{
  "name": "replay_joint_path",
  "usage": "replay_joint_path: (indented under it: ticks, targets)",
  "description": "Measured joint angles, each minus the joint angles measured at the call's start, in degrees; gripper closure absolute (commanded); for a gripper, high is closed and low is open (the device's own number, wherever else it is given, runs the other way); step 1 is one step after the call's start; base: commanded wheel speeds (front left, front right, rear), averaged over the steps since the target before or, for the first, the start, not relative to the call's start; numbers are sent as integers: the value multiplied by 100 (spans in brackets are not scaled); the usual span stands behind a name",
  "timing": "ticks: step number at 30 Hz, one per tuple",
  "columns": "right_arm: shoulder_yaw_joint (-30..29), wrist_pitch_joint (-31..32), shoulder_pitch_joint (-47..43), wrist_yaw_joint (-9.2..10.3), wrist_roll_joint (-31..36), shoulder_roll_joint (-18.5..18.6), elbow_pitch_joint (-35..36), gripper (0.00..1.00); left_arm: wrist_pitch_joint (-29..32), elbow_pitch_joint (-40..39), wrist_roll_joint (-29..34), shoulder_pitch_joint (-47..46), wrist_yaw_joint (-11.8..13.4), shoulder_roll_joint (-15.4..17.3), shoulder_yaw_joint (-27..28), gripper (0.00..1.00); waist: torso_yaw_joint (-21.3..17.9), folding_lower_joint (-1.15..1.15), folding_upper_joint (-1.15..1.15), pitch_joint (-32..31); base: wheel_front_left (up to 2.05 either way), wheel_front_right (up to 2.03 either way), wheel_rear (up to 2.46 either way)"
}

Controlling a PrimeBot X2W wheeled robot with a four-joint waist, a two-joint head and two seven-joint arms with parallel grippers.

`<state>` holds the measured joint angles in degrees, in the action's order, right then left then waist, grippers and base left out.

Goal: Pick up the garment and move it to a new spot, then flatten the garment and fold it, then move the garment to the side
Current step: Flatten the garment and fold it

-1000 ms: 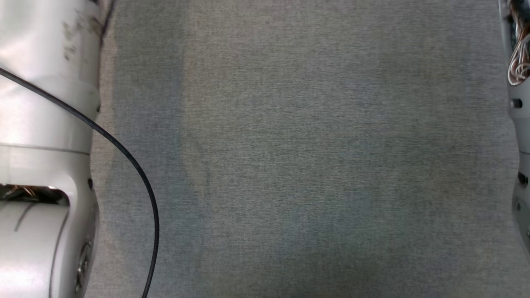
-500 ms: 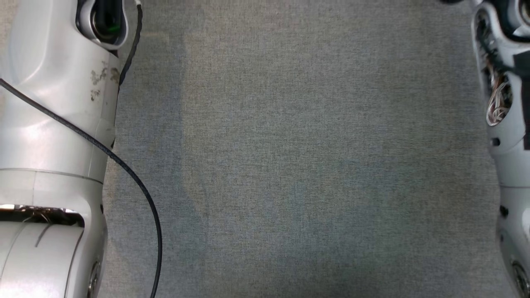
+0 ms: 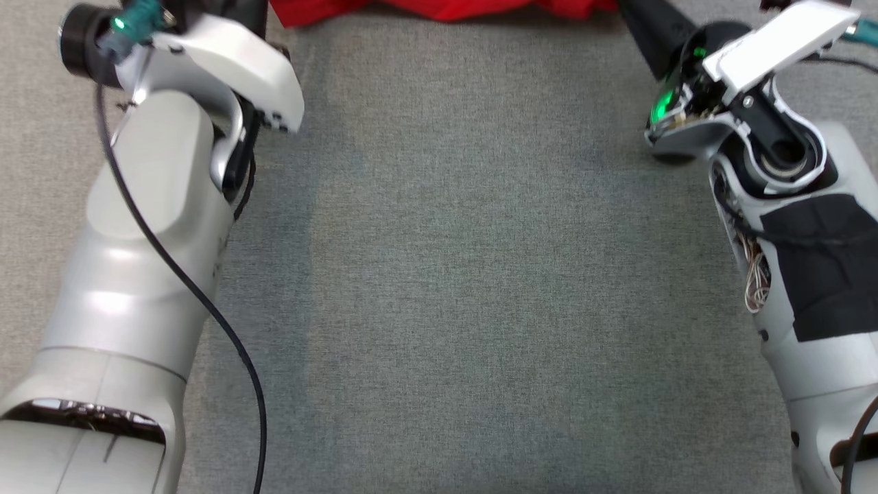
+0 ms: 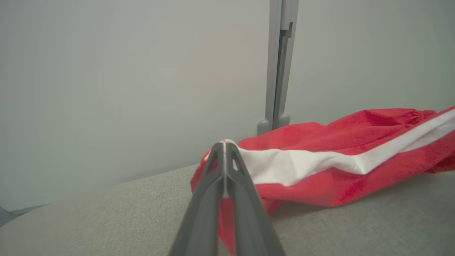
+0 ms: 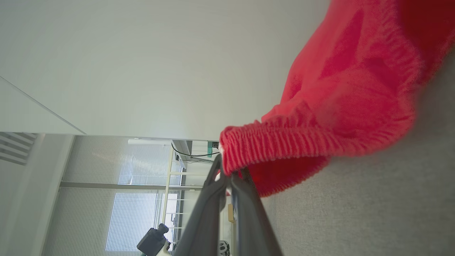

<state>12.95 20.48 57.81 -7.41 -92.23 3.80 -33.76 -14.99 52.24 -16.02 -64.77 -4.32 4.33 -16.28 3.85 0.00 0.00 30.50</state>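
The left gripper [image 4: 224,144] has its 2 fingers pressed together on a fold of the garment [image 4: 355,124], pinching it right at the end of the white stripe [image 4: 302,163]. From that pinch the red cloth runs off to that view's right, raised near the fingers and resting on the grey counter [image 4: 106,213] farther out. Behind it stand a pale wall [image 4: 106,71] and a grey post [image 4: 279,64].

The right gripper [image 5: 223,167] is also clamped on the garment, holding the ribbed elastic band [image 5: 277,145]. The rest of the cloth bulges away above the counter. It may be a pair of shorts, though the bunching makes that hard to tell.

In the head view the garment is a red strip along the top edge, at the far side of the counter. It lies between the left arm [image 3: 144,240], which carries a black cable [image 3: 171,267], and the right arm [image 3: 809,384].
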Motion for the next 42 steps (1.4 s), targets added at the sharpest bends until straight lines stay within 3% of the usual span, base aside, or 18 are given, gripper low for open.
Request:
replay_joint_path:
  ticks: [8, 25, 42]
  targets:
    - [65, 341, -565, 0, 119, 145, -324, 100, 0, 242, 732, 644, -48, 56, -500, 100, 82, 0, 0, -388, 0, 0, 0]
    - [937, 735, -1426, -1, 590, 478, -516, 100, 0, 630, 772, 1640, 44, 166, -354, 100, 69, 0, 0, -1039, 0, 0, 0]
    - [1686, 1103, -2327, -1, 536, 786, -400, 100, 0, 583, 907, 2421, 9, 424, -299, 100, -24, 0, 0, -1900, 0, 0, 0]
